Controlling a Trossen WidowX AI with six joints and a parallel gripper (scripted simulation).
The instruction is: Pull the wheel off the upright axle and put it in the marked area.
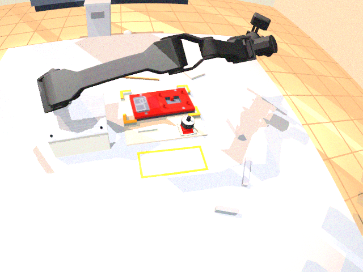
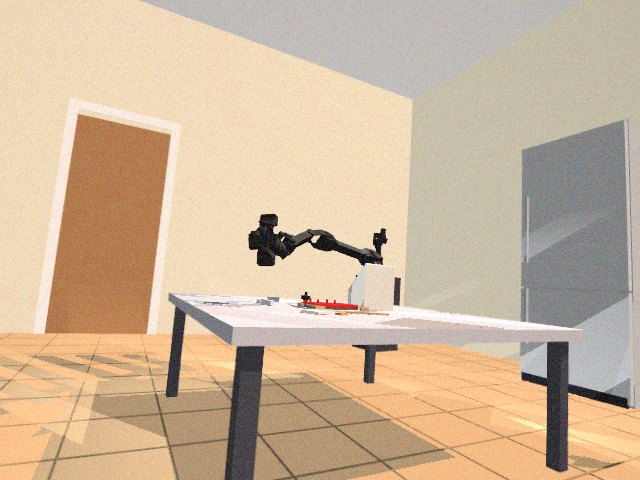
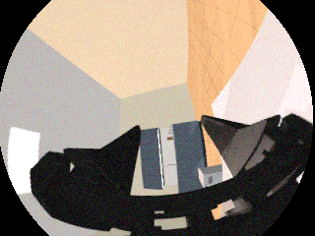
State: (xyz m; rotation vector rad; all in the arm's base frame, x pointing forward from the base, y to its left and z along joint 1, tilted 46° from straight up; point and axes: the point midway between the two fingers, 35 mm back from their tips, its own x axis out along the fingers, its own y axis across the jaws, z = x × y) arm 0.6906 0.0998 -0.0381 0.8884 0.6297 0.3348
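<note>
Arm (image 1: pixel 123 67) stretched out high, claw (image 2: pixel 266 258) open, empty.

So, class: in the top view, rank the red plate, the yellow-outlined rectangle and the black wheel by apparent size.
1. Yellow-outlined rectangle
2. Red plate, only slightly smaller
3. Black wheel, by far the smallest

The arm (image 1: pixel 123 66) looks like matt dark plastic. The table (image 1: pixel 176 234) top is smooth and white, faintly glossy. The red plate (image 1: pixel 152 101) looks like smooth plastic. The fridge (image 2: pixel 573 258) has a brushed-metal sheen; the door (image 2: pixel 108 227) looks like matt wood.
</note>
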